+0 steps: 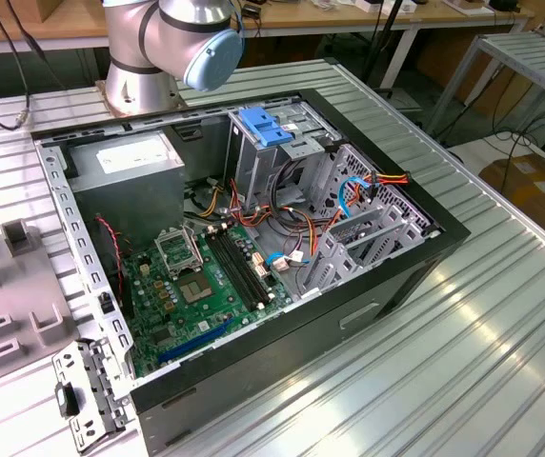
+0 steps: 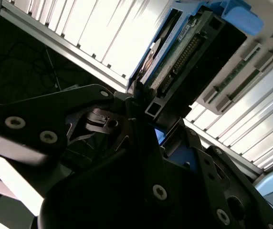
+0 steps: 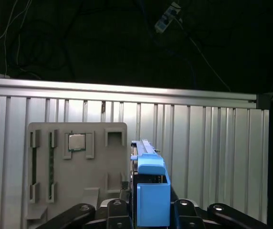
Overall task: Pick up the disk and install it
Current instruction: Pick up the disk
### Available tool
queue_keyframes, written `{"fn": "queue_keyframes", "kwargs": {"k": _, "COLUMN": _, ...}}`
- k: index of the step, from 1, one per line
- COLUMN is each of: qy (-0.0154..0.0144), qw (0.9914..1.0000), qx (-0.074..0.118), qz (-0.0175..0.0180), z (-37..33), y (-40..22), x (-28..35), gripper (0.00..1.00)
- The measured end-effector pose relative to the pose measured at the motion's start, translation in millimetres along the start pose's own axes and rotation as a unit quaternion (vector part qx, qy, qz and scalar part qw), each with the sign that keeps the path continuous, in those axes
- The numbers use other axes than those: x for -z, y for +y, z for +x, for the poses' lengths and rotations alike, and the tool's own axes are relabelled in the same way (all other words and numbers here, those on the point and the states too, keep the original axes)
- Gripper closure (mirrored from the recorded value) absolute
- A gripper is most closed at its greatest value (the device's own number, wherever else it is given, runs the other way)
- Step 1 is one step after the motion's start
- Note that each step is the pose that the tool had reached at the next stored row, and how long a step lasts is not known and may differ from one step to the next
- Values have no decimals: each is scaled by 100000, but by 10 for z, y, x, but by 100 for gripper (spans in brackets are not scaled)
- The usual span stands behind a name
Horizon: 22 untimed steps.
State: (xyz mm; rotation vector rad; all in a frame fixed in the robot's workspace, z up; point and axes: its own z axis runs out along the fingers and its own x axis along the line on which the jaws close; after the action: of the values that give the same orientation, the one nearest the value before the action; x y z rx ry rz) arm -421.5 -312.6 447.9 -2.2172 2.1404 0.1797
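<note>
In the first wrist view the gripper [image 3: 150,207] is seen clamped on the disk [image 3: 152,188], which is held on edge in its light-blue carrier just beside the grey fixture tray [image 3: 74,177]. The ribbed aluminium table [image 3: 213,157] is seen behind it. At the centre of the exterior view the open computer case [image 1: 263,357] is laid flat, its drive cage [image 1: 253,164] bordered by loose cables [image 1: 287,214]. The disk appears to be gripped near one end only, so it could be levered askew or snagged on those cables.
</note>
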Motion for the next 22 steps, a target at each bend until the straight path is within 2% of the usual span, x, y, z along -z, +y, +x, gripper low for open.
{"fn": "queue_keyframes", "kwargs": {"k": 6, "qy": -506, "qw": 99999, "qx": 23, "qz": 16, "z": -10, "y": 3, "x": 84, "gripper": 63}}
{"fn": "queue_keyframes", "kwargs": {"k": 22, "qy": -1397, "qw": 99990, "qx": 65, "qz": 44, "z": -32, "y": 10, "x": 261, "gripper": 63}}
